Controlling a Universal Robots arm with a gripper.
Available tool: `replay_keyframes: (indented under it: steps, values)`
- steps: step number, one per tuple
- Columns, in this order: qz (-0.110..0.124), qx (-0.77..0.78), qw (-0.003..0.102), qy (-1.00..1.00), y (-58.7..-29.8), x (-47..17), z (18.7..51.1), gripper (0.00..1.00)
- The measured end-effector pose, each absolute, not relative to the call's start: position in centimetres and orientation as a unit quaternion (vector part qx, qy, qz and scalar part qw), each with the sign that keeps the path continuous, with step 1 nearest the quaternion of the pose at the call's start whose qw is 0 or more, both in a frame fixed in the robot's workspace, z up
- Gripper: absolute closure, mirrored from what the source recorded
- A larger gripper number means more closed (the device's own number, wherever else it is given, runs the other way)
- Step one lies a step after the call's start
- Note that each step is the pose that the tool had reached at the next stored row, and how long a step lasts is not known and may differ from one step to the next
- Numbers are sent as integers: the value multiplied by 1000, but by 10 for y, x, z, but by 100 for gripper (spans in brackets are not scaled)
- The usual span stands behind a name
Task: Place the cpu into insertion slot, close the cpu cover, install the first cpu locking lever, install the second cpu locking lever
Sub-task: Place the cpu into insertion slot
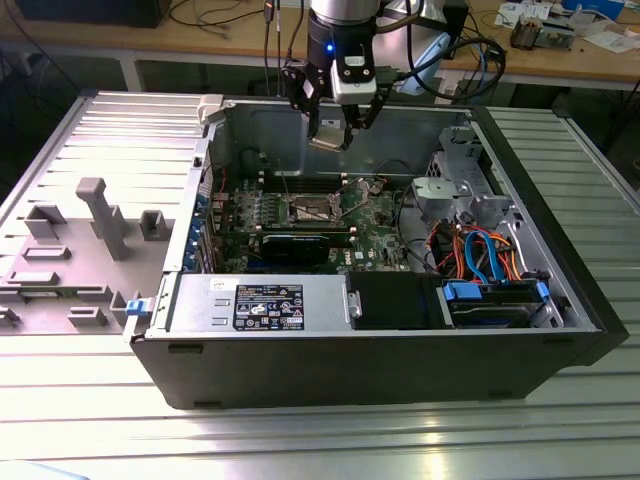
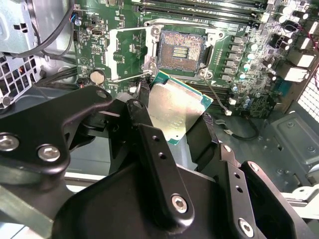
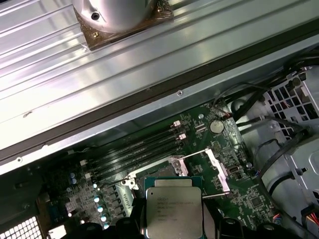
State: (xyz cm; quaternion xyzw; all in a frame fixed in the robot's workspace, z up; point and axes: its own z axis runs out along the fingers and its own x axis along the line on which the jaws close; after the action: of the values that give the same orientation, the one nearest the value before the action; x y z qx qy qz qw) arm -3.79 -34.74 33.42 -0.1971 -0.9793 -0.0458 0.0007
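Note:
My gripper (image 1: 330,128) hangs inside the open computer case, above the motherboard, shut on the cpu (image 1: 328,141). In the second wrist view the black fingers (image 2: 141,107) clamp two opposite edges of the silvery square cpu (image 2: 177,107), which is tilted and sits a little short of the insertion slot (image 2: 180,50). The slot is bare, its contact field showing. The cpu cover (image 2: 111,55) is swung open beside the slot. Two thin locking levers (image 2: 128,76) (image 2: 217,98) stick out, unlatched. In the first wrist view the cpu (image 3: 174,206) hides the slot, with the open cover (image 3: 212,167) behind it.
Memory slots (image 3: 139,149) run along the slot's far side. A long black card (image 1: 300,243) lies in front of it. A drive cage (image 1: 460,190) and coloured cables (image 1: 480,255) fill the exterior view's right; the power supply (image 1: 265,305) sits at the front. Grey fixtures (image 1: 100,215) stand outside on the left.

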Motion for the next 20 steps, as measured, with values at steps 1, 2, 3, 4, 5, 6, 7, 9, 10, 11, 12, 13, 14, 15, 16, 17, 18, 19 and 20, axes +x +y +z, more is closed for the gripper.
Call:
replay_keyframes:
  steps: [1,2,3,4,5,6,7,9,10,11,12,13,14,15,16,17,18,19,20]
  values:
    - [-46,-198,1,-979,-347,-38,334,45]
    - [-46,-199,1,-979,-347,-38,334,45]
    - [-46,-201,1,-979,-347,-38,334,45]
    - [-46,-202,0,-978,-347,-38,334,45]
    - [-46,-204,0,-978,-347,-38,334,45]
    - [-46,-205,0,-978,-347,-38,334,45]
    - [-46,-206,0,-978,-347,-38,334,45]
    - [-46,-208,0,-977,-347,-38,334,45]
    - [-46,-209,0,-977,-347,-38,334,45]
    - [-46,-209,0,-977,-347,-38,334,45]
    - [-46,-210,0,-977,-347,-38,334,45]
    - [-46,-211,0,-976,-347,-38,334,45]
    - [-46,-212,0,-976,-347,-38,334,45]
    - [-46,-213,0,-976,-347,-38,334,45]
    - [-46,-214,0,-976,-347,-38,334,45]
    - [-46,-214,0,-976,-347,-38,334,45]
    - [-46,-215,0,-976,-347,-38,334,45]
    - [-46,-216,0,-975,-347,-38,334,45]
    - [-46,-217,0,-975,-347,-38,334,45]
